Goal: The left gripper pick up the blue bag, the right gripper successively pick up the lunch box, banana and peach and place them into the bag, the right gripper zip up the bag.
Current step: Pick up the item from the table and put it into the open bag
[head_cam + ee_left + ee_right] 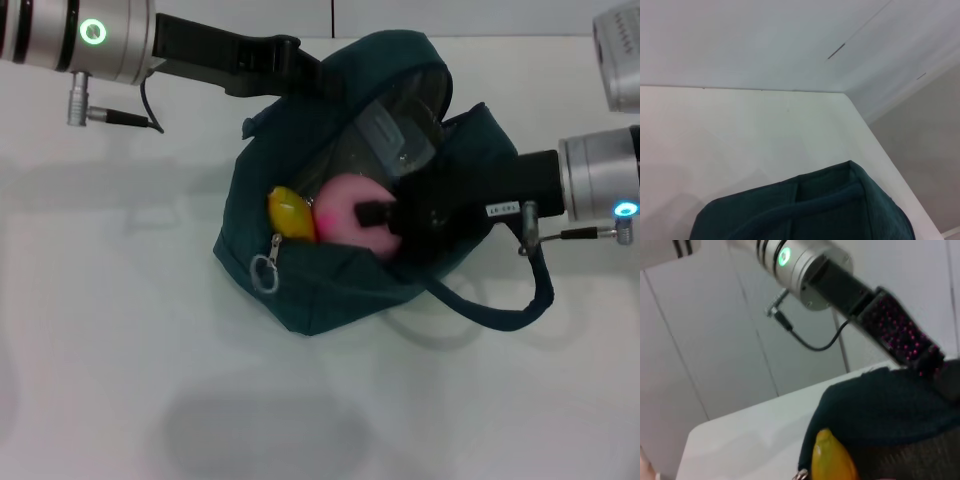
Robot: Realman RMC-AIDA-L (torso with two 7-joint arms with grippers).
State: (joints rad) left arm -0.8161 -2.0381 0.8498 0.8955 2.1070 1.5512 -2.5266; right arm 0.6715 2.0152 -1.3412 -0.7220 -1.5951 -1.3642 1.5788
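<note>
The blue bag (330,280) stands open in the middle of the white table. Its far rim is pinched in my left gripper (312,68), which reaches in from the upper left. Inside lie the clear lunch box (395,140), the yellow banana (290,213) and the pink peach (345,212). My right gripper (385,215) reaches into the bag from the right, with a black finger across the peach. In the right wrist view the banana (832,460) shows close up inside the bag (880,405), with the left gripper (912,352) on the rim. The left wrist view shows the table and walls, with bag fabric (805,210) only at the bottom.
A silver ring zipper pull (265,272) hangs at the bag's near left corner. One loop handle (500,312) lies on the table (120,350) at the right. The table's corner and edge (875,135) show in the left wrist view.
</note>
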